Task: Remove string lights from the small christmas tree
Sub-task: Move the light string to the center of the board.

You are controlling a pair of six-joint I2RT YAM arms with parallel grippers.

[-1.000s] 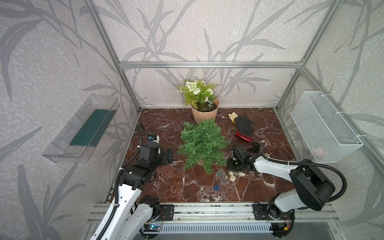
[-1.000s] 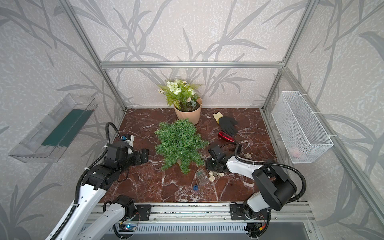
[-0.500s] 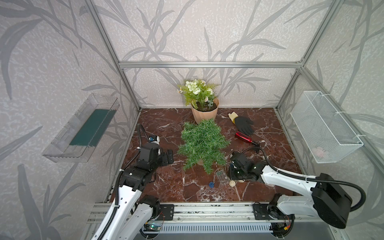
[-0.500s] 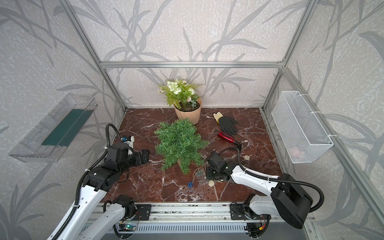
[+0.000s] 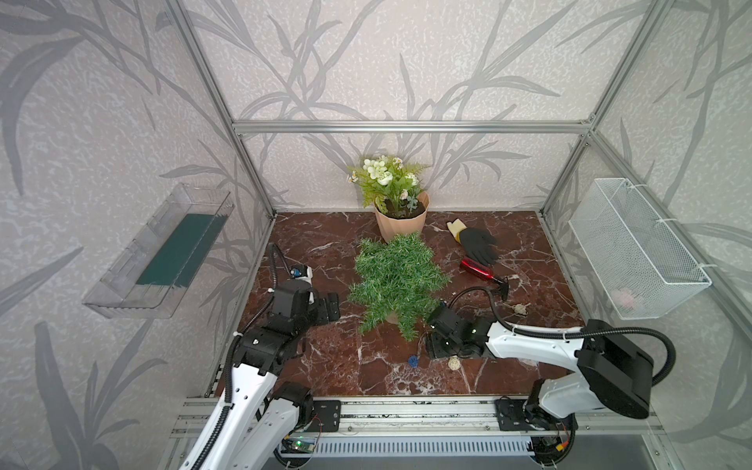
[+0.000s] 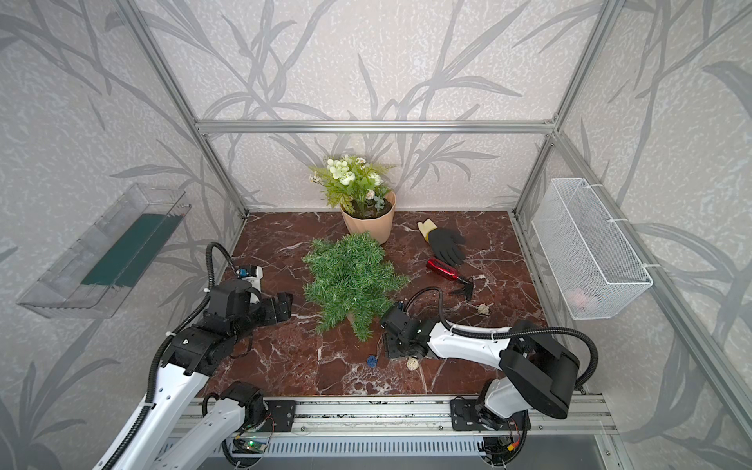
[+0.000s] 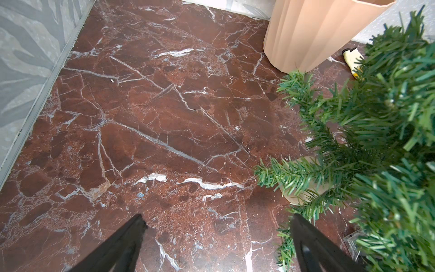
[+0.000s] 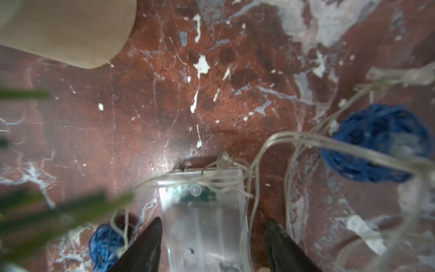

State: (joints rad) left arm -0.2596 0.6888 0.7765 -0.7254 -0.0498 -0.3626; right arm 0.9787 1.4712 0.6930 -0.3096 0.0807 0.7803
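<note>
The small christmas tree (image 5: 394, 280) (image 6: 350, 280) stands mid-floor, and the left wrist view shows its branches (image 7: 376, 117). The string lights lie on the floor at its front right: a blue ball (image 5: 413, 361) (image 6: 371, 360), cream balls (image 5: 453, 363) (image 6: 482, 309), and pale wire (image 8: 294, 136) running to a larger-looking blue ball (image 8: 376, 143). My right gripper (image 5: 435, 350) (image 8: 214, 220) is low over the floor and open. The clear battery box (image 8: 204, 219) lies between its jaws with a gap on one side. My left gripper (image 5: 330, 308) (image 7: 217, 216) hangs open and empty left of the tree.
A beige pot with a flowering plant (image 5: 401, 219) stands behind the tree. A black glove (image 5: 478, 244) and a red-handled tool (image 5: 482, 272) lie to the right. On the right wall hangs a wire basket (image 5: 635, 252), on the left wall a clear tray (image 5: 162, 252).
My right gripper has moved left along the floor toward the tree's front, and its jaws have gone from shut to open. The left arm has not moved.
</note>
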